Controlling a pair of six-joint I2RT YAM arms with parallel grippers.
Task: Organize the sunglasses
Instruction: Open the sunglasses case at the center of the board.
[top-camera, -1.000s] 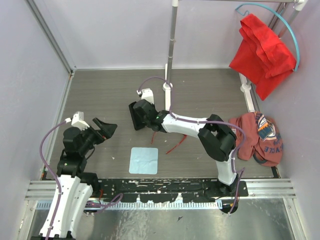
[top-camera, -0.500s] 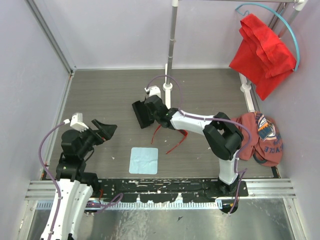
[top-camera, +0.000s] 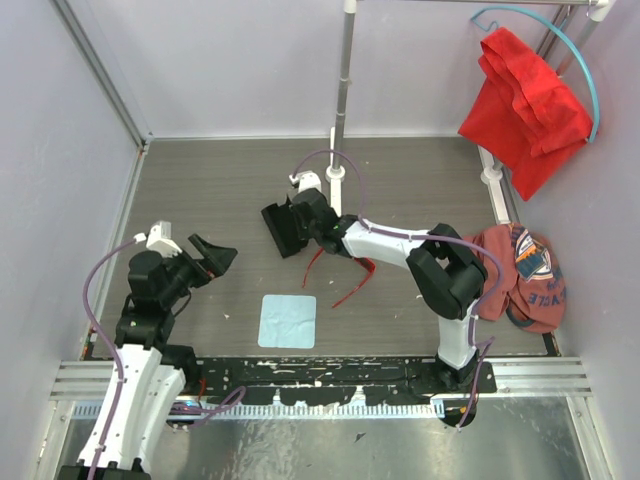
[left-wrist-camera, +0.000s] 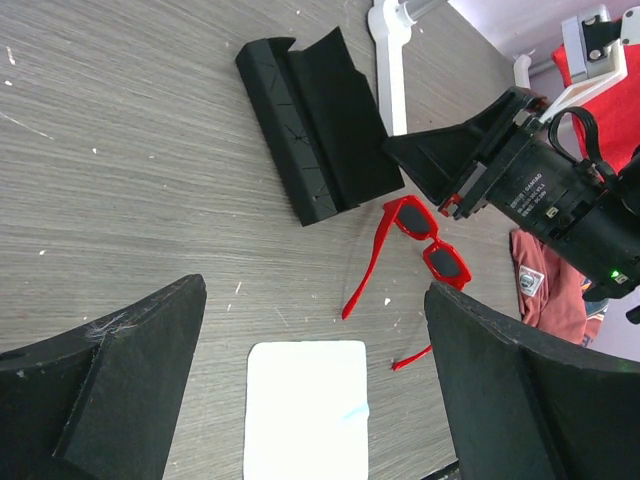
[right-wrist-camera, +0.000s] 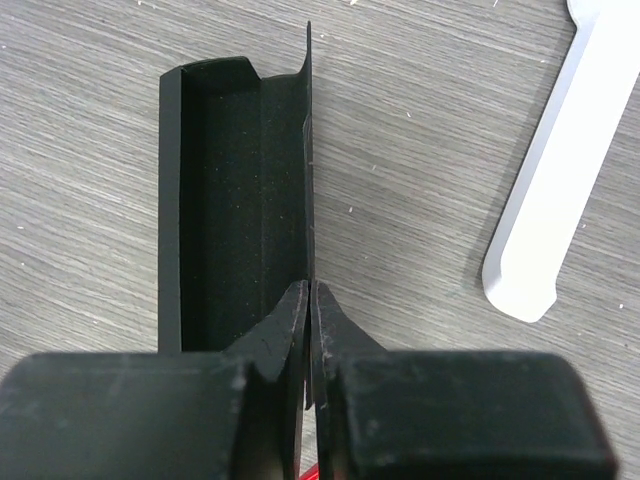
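The red sunglasses (top-camera: 352, 278) lie open on the grey table, just right of the black case (top-camera: 283, 229). They also show in the left wrist view (left-wrist-camera: 428, 238), arms spread toward me. The case (right-wrist-camera: 225, 200) lies open, and my right gripper (right-wrist-camera: 311, 292) is shut on its thin upright flap (right-wrist-camera: 308, 150). In the top view the right gripper (top-camera: 303, 214) sits at the case's right edge. My left gripper (top-camera: 213, 256) is open and empty at the left, held above the table; its jaws frame the pale blue cloth (left-wrist-camera: 307, 410).
The cloth (top-camera: 287, 320) lies near the front middle. A white post base (top-camera: 335, 176) stands behind the case. A heap of clothing (top-camera: 522, 276) lies at the right edge and a red garment (top-camera: 525, 95) hangs at the back right.
My right gripper has moved a little right with the case flap in it, and the case has shifted slightly. The left arm has barely moved.
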